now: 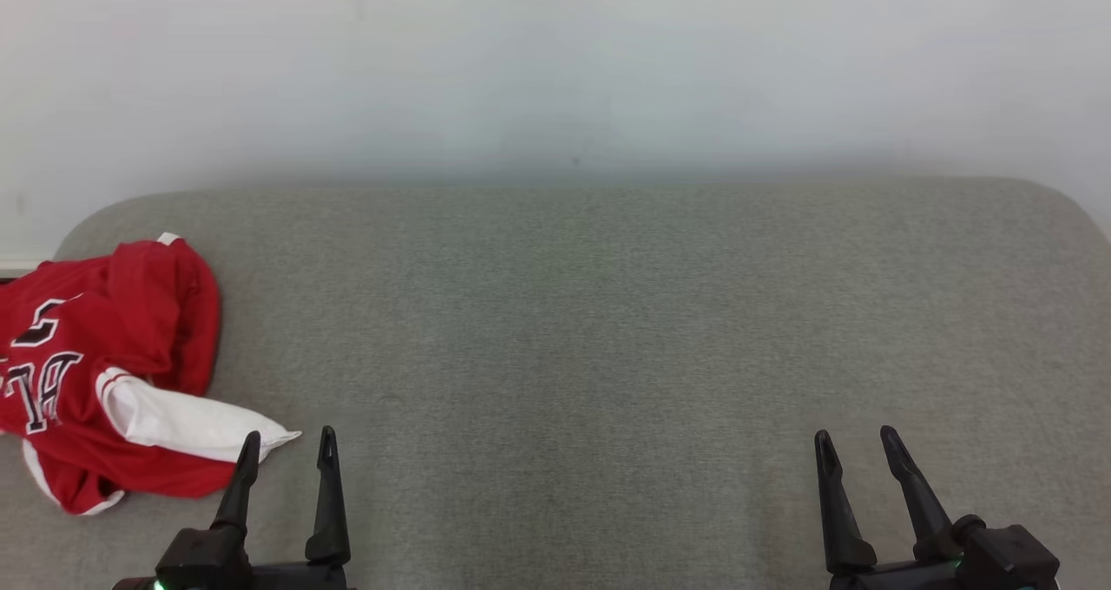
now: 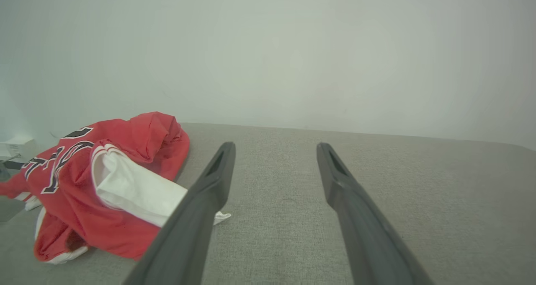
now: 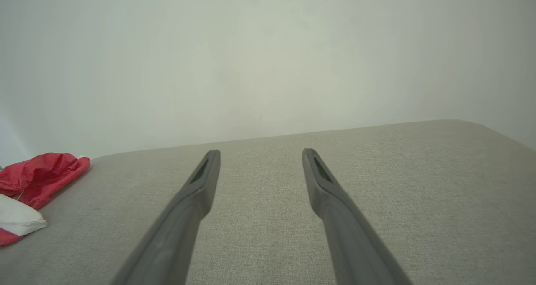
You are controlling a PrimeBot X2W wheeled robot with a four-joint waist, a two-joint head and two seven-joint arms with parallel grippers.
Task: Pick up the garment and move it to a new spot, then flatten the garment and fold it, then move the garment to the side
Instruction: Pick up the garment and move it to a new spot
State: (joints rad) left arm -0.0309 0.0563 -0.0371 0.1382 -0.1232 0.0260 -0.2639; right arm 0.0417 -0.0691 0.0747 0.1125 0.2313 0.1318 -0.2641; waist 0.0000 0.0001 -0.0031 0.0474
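Head view, garment (image 1: 104, 356) crumpled at left end of bench (image 1: 608, 312), white sleeve (image 1: 191, 421) beside left gripper (image 1: 289, 447), right gripper (image 1: 855, 447) well apart, all fingers (image 1: 328, 494) spread, empty.

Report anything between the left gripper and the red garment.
Nothing visible blocks it. The open left gripper sits by the crumpled garment on the grey surface, the white sleeve ending right beside the gripper.

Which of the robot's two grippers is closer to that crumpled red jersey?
Left. The left gripper sits right beside the red jersey, by its white sleeve. The right gripper is far across the grey cushion.
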